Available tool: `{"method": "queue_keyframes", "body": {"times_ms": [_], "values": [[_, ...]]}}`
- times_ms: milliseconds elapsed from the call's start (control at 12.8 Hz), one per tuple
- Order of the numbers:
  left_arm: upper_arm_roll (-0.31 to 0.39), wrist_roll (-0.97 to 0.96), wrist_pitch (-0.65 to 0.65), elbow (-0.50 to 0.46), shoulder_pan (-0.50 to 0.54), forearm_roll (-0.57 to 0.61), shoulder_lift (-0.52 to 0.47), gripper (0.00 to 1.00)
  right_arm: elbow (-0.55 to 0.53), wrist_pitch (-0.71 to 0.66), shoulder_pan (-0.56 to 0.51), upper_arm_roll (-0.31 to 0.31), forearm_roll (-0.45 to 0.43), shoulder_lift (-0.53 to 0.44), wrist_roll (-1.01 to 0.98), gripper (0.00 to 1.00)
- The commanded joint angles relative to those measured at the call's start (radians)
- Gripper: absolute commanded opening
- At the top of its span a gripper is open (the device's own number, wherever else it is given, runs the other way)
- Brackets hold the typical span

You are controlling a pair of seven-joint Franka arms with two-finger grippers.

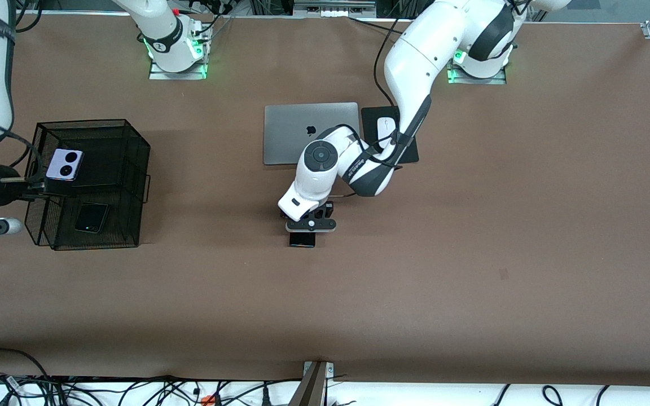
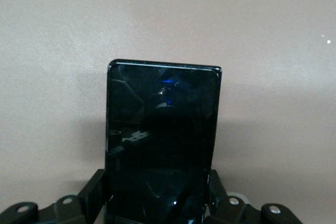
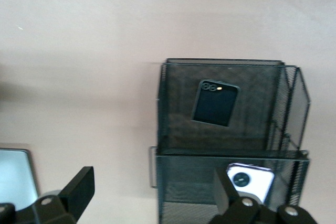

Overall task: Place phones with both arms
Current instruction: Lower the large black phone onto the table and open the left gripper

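Note:
The longer black phone (image 2: 163,129) stands between the fingers (image 2: 96,191) of my left gripper (image 2: 157,195), which is shut on its sides. In the front view the left gripper (image 1: 309,225) is low over the middle of the table, with the phone's end (image 1: 302,239) showing beneath it. My right gripper (image 3: 152,190) is open and holds nothing, beside the black mesh basket (image 3: 231,66). The lilac phone (image 1: 64,164) lies in one basket compartment, and the small black phone (image 1: 91,217) in the compartment nearer to the front camera.
A shut silver laptop (image 1: 310,132) lies in the middle of the table, farther from the front camera than the left gripper. Beside it a white mouse (image 1: 386,127) sits on a black pad (image 1: 409,152), under the left arm. Cables run along the table's near edge.

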Motion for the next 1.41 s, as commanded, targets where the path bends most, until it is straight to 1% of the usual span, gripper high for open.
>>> {"method": "queue_keyframes", "body": {"times_ms": [0, 78, 157, 392, 471, 549, 627, 863, 1020, 1176, 1255, 1333], "values": [[0.018, -0.020, -0.017, 0.052, -0.009, 0.016, 0.028, 0.65, -0.018, 0.001, -0.042, 0.085, -0.020, -0.012, 0.073, 1.00], [0.021, -0.020, -0.017, 0.052, -0.009, 0.018, 0.028, 0.94, -0.027, 0.005, -0.042, 0.087, -0.022, -0.014, 0.076, 1.00], [0.030, -0.020, -0.017, 0.052, -0.009, 0.018, 0.026, 1.00, -0.030, 0.005, -0.042, 0.087, -0.022, -0.012, 0.076, 1.00], [0.039, -0.042, -0.023, 0.053, 0.002, 0.016, -0.009, 1.00, -0.029, 0.001, -0.043, 0.087, -0.023, -0.021, 0.076, 1.00], [0.041, -0.040, -0.032, 0.050, 0.016, 0.018, -0.042, 1.00, -0.029, -0.001, -0.043, 0.087, -0.023, -0.023, 0.076, 1.00], [0.039, -0.037, -0.037, 0.044, 0.057, 0.016, -0.079, 1.00, -0.029, -0.002, -0.043, 0.091, -0.023, -0.029, 0.079, 1.00], [0.039, -0.036, -0.078, 0.036, 0.098, 0.021, -0.127, 1.00, -0.030, -0.002, -0.042, 0.094, -0.022, -0.029, 0.090, 1.00], [0.039, 0.036, -0.282, 0.036, 0.219, 0.022, -0.242, 1.00, -0.049, 0.008, -0.043, 0.110, -0.012, -0.027, 0.134, 1.00], [0.038, 0.148, -0.420, 0.035, 0.325, 0.022, -0.331, 1.00, -0.047, 0.018, -0.042, 0.151, -0.017, -0.026, 0.214, 1.00], [0.038, 0.281, -0.544, 0.035, 0.422, 0.021, -0.409, 1.00, -0.050, 0.094, -0.033, 0.198, -0.017, -0.014, 0.260, 1.00], [0.038, 0.352, -0.599, 0.035, 0.471, 0.021, -0.446, 1.00, -0.049, 0.116, -0.024, 0.217, -0.016, 0.000, 0.321, 1.00], [0.038, 0.425, -0.639, 0.035, 0.523, 0.021, -0.475, 1.00, -0.049, 0.139, 0.002, 0.222, -0.013, 0.018, 0.391, 1.00]]}}
